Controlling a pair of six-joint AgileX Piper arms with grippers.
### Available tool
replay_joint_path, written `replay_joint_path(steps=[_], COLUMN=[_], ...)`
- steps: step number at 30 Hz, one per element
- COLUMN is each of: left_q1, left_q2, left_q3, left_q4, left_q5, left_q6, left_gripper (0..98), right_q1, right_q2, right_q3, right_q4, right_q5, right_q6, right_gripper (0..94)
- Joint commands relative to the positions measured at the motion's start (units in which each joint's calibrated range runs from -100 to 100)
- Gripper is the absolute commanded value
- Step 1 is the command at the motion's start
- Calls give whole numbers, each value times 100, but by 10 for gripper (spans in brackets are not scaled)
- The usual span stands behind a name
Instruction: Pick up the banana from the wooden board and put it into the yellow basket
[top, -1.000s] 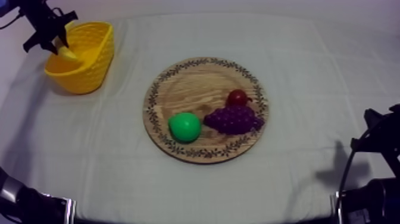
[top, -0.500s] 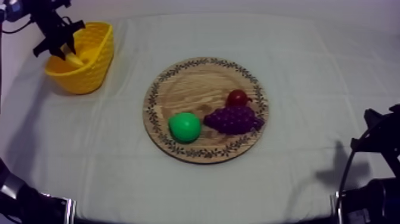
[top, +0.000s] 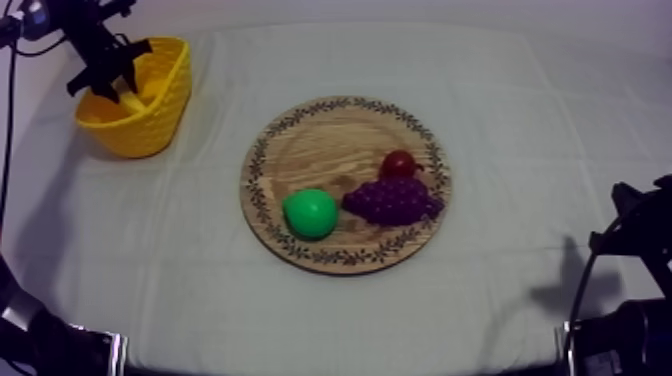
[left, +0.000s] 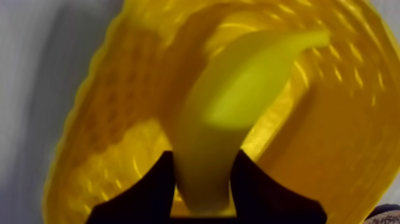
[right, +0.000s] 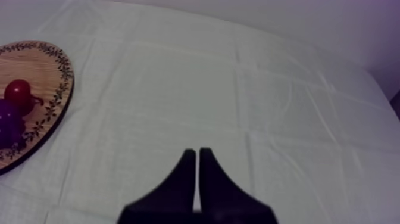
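While the banana (left: 238, 89) is gripped between the two black fingers of the left end effector (left: 202, 190), it is held at the open mouth of the yellow basket (left: 333, 131), whose woven inner wall is seen all round it in the left wrist view. The near end of the banana is clamped between the fingers and its far end points away into the basket. Whether it touches the basket's floor cannot be told.

From above, the basket (top: 150, 130) is seen at the far left of the table (top: 520, 120), and the left end effector (top: 108, 78) is placed over its rim, with a pale piece of the banana (top: 128, 98) showing just inside.

The round wooden board (top: 330, 130) lies near the middle of the table, well apart from the basket. Three toy fruits are set on it: a green pear (top: 310, 213) at the near left, a bunch of purple grapes (top: 392, 200) just beside it, and a small red fruit (top: 399, 163) touching the grapes on the far side.

The right end effector (right: 197, 155) is closed on nothing, its fingers pressed together as a narrow wedge over bare cloth, to the side of the board.
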Motion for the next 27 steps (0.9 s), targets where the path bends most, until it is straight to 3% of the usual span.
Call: replay_joint_path(steps=[1, 9, 20, 27], left_q1=[-1, 23, 112, 282], left_q2=[-14, -228, -1415, -2790], left_q3=[31, 275, 1306, 2363], left_q4=[11, 101, 336, 570], left_q5=[-38, -278, -985, -1464], left_q6=[-20, -180, -725, -1169], left_gripper=[458, 484, 82, 8], right_q1=[1, 1, 1, 1], right_q2=[-2, -2, -2, -2], right_q3=[-3, -3, -3, -3], right_q4=[1, 1, 1, 1], right_q5=[-3, -3, -3, -3], right_q6=[-2, -2, -2, -2], right_gripper=[3, 3, 3, 3])
